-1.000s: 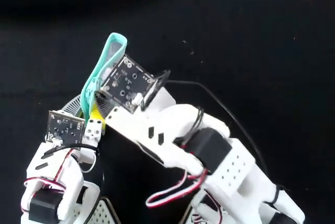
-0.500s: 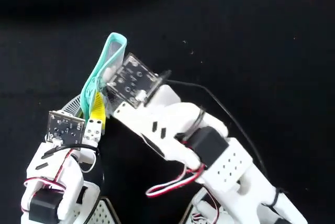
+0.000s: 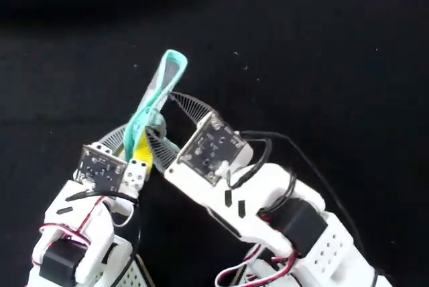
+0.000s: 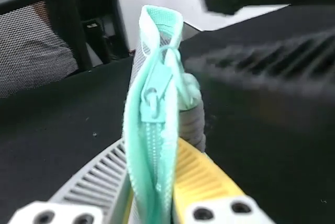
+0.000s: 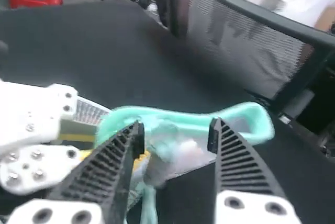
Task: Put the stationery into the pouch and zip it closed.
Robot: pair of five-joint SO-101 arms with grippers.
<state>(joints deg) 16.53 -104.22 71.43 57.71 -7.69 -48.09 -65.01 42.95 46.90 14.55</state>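
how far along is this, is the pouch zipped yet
Partly done, it seems: a pale item sits inside the teal pouch. In hand: the left gripper clamps the pouch on edge, and the open right gripper straddles it. Left: the zip pull sits partway along and the stretch beyond looks open, so zipping remains.

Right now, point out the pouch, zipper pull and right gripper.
pouch (image 3: 159, 89), high view, teal upper part.
zipper pull (image 4: 151, 100), left wrist view, the tab.
right gripper (image 5: 176, 130), right wrist view, between fingertips.
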